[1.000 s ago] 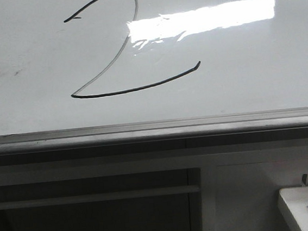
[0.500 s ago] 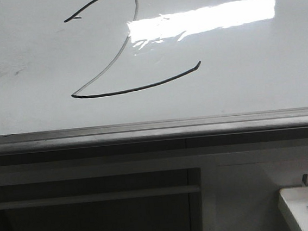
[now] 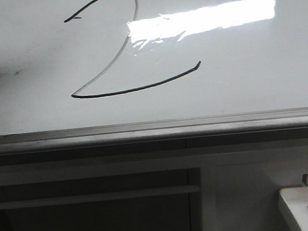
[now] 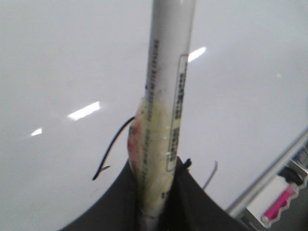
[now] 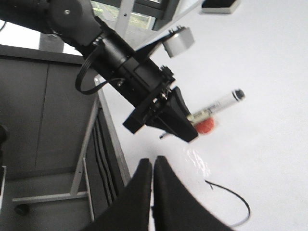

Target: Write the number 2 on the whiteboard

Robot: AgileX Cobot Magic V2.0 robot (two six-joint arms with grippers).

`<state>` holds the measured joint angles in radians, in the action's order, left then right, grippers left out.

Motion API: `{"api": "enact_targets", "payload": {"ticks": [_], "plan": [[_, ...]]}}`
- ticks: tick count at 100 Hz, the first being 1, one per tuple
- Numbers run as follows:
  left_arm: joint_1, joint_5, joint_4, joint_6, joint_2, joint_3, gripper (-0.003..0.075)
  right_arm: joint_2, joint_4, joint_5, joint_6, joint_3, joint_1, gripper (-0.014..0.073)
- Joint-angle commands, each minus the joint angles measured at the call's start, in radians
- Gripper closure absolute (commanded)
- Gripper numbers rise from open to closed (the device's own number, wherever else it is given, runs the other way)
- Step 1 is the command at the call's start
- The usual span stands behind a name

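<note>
Nothing on the board has shifted since the earlier frames; only a soft shadow has deepened at nine o'clock. The number 2 (image 3: 117, 48) sits complete in the upper left of the whiteboard (image 3: 248, 73), curved top, faint diagonal, long base stroke. The left gripper (image 5: 166, 118) is clamped on a marker (image 4: 168, 96), tip held off the board, presumably because the writing is done. The right gripper (image 5: 153, 166) has its fingers together, empty. Both are visible only from the wrist cameras; the front camera shows the tray (image 3: 293, 203) at five o'clock.
</note>
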<state>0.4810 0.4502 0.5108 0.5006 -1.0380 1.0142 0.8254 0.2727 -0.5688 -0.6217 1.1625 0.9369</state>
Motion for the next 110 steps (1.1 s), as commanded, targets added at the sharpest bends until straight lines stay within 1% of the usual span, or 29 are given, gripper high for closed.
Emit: {"api": "enact_targets", "payload": {"ticks": [1, 13, 23, 34, 50, 58, 79, 110], "plan": [[-0.039, -0.153, 0.035, -0.088, -0.014, -0.013, 0.0741, -0.033, -0.004, 0.057, 0.028, -0.029, -0.063, 0.0664], [-0.095, -0.177, 0.103, -0.114, -0.075, -0.046, 0.0741, -0.055, -0.003, 0.066, 0.068, -0.113, -0.13, 0.0664], [-0.118, -0.183, 0.163, -0.114, -0.141, -0.048, 0.0741, -0.057, 0.002, 0.08, 0.124, -0.165, -0.141, 0.0664], [-0.118, -0.22, 0.171, -0.114, -0.201, -0.048, 0.0741, -0.055, 0.027, 0.1, 0.127, -0.2, -0.141, 0.0664], [-0.118, -0.275, 0.187, -0.114, -0.26, -0.048, 0.0741, -0.055, 0.043, 0.108, 0.127, -0.209, -0.141, 0.0664], [-0.118, -0.326, 0.187, -0.114, -0.273, -0.048, 0.0741, -0.055, 0.059, 0.111, 0.127, -0.209, -0.141, 0.0664], [-0.118, -0.398, 0.187, -0.114, -0.295, -0.048, 0.0741, -0.055, 0.072, 0.117, 0.127, -0.209, -0.141, 0.0664], [-0.118, -0.379, 0.187, -0.114, -0.322, -0.048, 0.074, -0.053, 0.1, 0.124, 0.127, -0.209, -0.141, 0.0664]]}}
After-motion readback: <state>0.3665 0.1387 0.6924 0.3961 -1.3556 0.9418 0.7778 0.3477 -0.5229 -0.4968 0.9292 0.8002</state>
